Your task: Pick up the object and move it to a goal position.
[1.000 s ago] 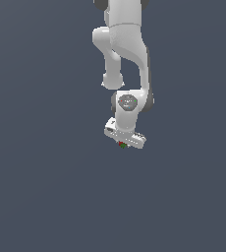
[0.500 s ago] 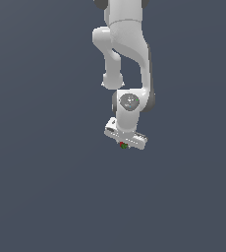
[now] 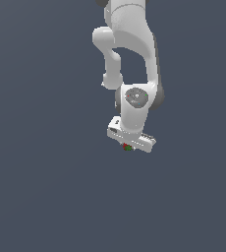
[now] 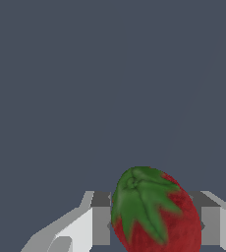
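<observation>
Gripper [image 3: 129, 145]: jaws closed on object [image 4: 154, 211] | object: red, green cap; under white bar | arm: upright, centre scene

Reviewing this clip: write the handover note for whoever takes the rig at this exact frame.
Gripper: shut on the strawberry, a red fruit with a green leafy cap, sitting between the fingers.
Location: the fruit shows as a small red-green speck under the white gripper bar in the exterior view.
Done: the grasp.
Left: carry it to the goal position; no goal marker is visible in either view.
</observation>
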### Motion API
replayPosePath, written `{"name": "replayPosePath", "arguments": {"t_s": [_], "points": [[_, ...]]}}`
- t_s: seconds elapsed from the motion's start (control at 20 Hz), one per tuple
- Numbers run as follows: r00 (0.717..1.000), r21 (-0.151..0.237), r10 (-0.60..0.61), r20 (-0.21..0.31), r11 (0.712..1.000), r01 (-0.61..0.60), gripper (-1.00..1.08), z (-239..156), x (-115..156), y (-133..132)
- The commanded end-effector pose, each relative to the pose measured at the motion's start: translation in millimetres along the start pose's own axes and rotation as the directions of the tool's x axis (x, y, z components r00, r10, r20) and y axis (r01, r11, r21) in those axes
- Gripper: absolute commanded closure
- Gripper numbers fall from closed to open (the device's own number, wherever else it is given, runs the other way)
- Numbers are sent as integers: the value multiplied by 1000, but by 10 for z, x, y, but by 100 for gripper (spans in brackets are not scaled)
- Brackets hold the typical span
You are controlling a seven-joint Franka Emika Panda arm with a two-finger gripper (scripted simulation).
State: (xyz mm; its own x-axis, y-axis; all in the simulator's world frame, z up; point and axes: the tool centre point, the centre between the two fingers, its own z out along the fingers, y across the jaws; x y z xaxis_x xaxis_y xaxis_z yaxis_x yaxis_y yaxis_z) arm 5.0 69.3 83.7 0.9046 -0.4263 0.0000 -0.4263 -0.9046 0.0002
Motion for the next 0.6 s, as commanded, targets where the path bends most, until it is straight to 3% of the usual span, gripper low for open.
{"name": "replayPosePath", "arguments": {"t_s": [0.0,0.55], "points": [[1000,0,0,0,1000,0,108,-170,101,-97],[1000,0,0,0,1000,0,108,-847,529,-504]]}}
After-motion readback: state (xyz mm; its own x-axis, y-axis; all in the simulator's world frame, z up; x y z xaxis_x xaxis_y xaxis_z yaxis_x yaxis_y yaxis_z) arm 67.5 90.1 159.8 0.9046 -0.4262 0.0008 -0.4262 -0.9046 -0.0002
